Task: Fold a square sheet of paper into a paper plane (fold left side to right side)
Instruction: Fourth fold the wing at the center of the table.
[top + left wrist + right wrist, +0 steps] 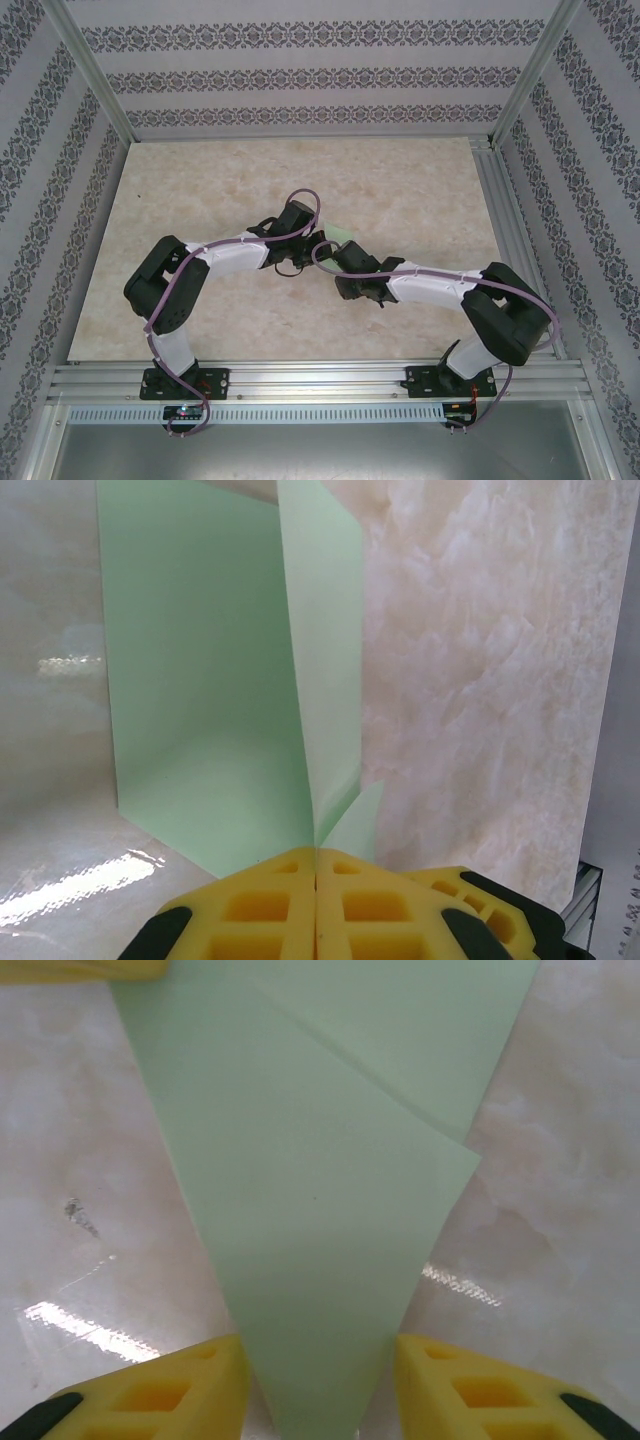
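My left gripper [316, 872] is pinched tight on a raised flap of the green paper [200, 700]. My right gripper [320, 1365] is open, one finger on each side of the paper's point on the table [560, 1210]. If I pull too hard, the paper may slide or tear.

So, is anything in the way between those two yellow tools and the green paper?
Nothing visible. The left tool is shut on the thin pale green folded paper sheet, holding a flap upright. The right tool hangs open with the paper's narrow end between its yellow fingers.
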Controlling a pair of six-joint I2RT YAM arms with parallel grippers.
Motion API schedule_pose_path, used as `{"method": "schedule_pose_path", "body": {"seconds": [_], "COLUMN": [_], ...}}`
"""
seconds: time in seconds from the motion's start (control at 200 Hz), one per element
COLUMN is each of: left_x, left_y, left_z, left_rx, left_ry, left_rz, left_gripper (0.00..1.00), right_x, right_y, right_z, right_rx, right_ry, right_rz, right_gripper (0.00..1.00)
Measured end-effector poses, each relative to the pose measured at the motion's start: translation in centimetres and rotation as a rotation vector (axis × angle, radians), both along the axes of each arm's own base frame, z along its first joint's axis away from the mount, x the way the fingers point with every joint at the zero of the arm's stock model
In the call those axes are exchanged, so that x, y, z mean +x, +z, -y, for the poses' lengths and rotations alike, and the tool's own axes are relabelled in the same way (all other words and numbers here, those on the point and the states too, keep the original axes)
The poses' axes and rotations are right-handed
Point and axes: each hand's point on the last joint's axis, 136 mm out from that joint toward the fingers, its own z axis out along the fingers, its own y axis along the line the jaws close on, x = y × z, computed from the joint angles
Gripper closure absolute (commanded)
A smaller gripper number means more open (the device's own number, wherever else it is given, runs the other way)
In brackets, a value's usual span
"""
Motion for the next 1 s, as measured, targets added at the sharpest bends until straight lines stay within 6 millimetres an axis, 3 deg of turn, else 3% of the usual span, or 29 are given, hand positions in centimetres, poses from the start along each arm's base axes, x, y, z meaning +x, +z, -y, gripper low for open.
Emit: {"method": "schedule_pose_path", "body": {"seconds": [0.28, 0.485, 0.614, 0.809, 0.999], "left_x": [0.0, 0.0, 0.0, 0.0, 0.0], "left_y": [0.4, 0.4, 0.4, 0.4, 0.4], "left_z": [0.2, 0.2, 0.2, 0.2, 0.2], "left_rx": [-0.009, -0.009, -0.009, -0.009, -0.009], "left_ry": [-0.008, -0.008, -0.008, -0.008, -0.008], "left_rz": [-0.002, -0.003, -0.003, -0.003, -0.003], "left_gripper": [0.91, 0.91, 0.91, 0.91, 0.91], "right_x": [-0.3, -0.2, -0.3, -0.4, -0.3], "right_y": [-0.2, -0.3, 0.1, 2.4, 2.0], "right_z": [-0.3, 0.1, 0.6, -0.1, -0.5], "right_rx": [-0.015, -0.036, -0.052, -0.019, -0.033], "right_ry": [0.014, 0.008, 0.005, 0.032, 0.044], "right_rz": [0.004, 0.012, 0.021, 0.075, 0.068], "right_gripper": [0.68, 0.54, 0.56, 0.59, 0.6]}}
